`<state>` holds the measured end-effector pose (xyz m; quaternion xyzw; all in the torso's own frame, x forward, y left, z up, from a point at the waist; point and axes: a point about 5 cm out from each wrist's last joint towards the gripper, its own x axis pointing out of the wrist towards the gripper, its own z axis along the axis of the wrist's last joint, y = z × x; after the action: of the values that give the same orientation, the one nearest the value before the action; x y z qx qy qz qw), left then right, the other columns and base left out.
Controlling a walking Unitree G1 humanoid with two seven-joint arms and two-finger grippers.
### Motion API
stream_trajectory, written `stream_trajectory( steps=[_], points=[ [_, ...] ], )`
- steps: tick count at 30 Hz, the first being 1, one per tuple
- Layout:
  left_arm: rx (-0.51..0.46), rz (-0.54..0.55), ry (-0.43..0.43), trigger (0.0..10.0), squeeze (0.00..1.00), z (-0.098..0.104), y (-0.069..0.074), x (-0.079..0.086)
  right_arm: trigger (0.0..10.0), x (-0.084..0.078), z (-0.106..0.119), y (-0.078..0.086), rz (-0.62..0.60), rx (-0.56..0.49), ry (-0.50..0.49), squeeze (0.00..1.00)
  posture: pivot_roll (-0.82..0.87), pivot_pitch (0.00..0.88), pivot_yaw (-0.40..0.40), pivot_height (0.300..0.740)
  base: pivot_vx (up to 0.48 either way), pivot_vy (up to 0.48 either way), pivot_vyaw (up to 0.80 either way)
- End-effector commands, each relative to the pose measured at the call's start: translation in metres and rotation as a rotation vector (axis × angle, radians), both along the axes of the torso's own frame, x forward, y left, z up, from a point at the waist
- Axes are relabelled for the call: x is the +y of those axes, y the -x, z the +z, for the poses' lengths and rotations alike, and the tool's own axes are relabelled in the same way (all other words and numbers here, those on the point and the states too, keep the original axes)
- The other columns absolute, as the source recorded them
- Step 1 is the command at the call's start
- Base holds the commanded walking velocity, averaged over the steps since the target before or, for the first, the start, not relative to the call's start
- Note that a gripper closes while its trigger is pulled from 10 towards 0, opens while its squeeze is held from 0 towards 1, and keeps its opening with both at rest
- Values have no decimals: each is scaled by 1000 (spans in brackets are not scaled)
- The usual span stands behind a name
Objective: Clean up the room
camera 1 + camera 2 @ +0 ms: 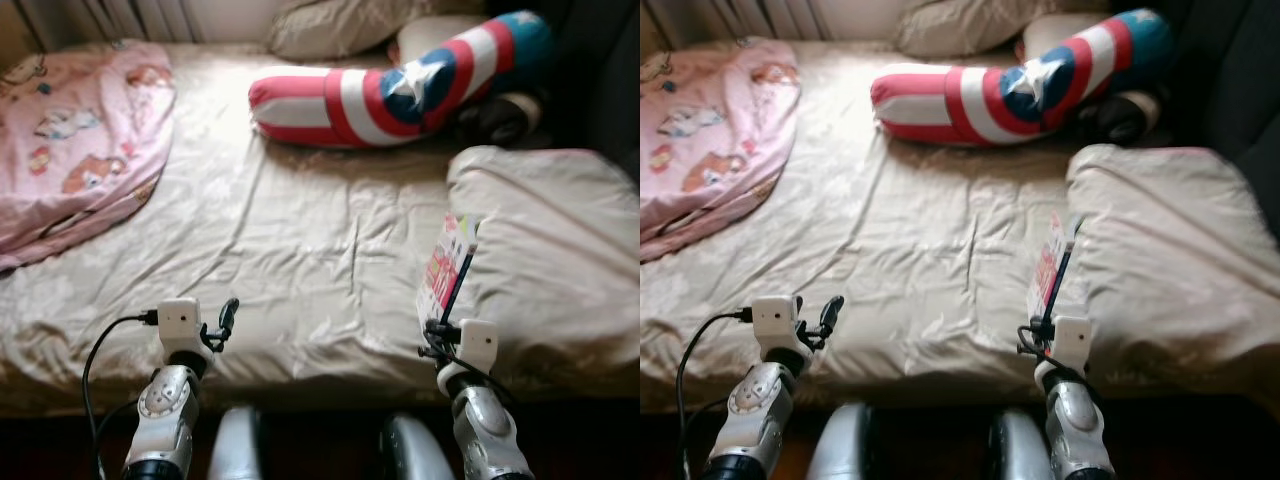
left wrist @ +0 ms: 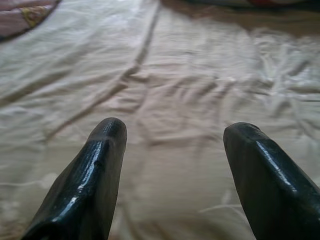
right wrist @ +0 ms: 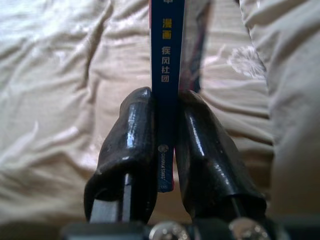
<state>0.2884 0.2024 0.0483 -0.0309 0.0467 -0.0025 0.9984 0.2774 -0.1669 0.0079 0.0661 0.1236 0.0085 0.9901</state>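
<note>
Two grippers sit low in front of you at the near edge of the bed (image 1: 300, 240). Your right gripper (image 3: 162, 107) has its fingers (image 3: 132, 145) clamped on a book (image 1: 447, 268), pinching it by the blue spine (printed with yellow and white characters). From the head views the book stands upright in that grip, its pink and white cover facing the robot's left, just beside the edge of a folded beige quilt (image 1: 550, 250) that lies on the right part of the bed.

Your left gripper (image 2: 175, 132) hovers over bare sheet near the bed's front edge, its fingers (image 2: 102, 165) spread wide with nothing between them. A black cable (image 1: 100, 350) loops off that wrist.

Farther back on the bed you have a long bolster (image 1: 400, 85) in red and white stripes with a blue section and a white star, lying across the mattress. Behind it sits a beige pillow (image 1: 335, 25), and a dark, blurred thing (image 1: 500, 115) rests against the bolster's right end. A pink blanket (image 1: 75, 130) with cartoon prints is bunched at the far left corner. The sheet between is cream and heavily wrinkled.
</note>
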Motion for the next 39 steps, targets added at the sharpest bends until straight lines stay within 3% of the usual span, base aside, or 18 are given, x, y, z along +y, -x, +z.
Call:
stream_trajectory(
  steps=[1,11,19,39],
  points=[
    [-3,-4,-7,10000,0,1,-1,0,10000,2,6,-4,13,-36,15,0,26,128,-30,618,0,0,0],
    [-3,5,1,10000,0,2,-2,0,10000,7,7,-4,69,-45,50,0,27,144,-38,618,0,0,736],
    [-2,4,6,10000,0,1,-2,-1,10000,4,6,-5,36,-34,49,0,26,151,-40,618,0,0,0],
    [-1,0,8,10000,0,2,-3,-1,10000,2,8,-8,22,-36,60,0,23,168,-35,618,288,0,0]
  ],
)
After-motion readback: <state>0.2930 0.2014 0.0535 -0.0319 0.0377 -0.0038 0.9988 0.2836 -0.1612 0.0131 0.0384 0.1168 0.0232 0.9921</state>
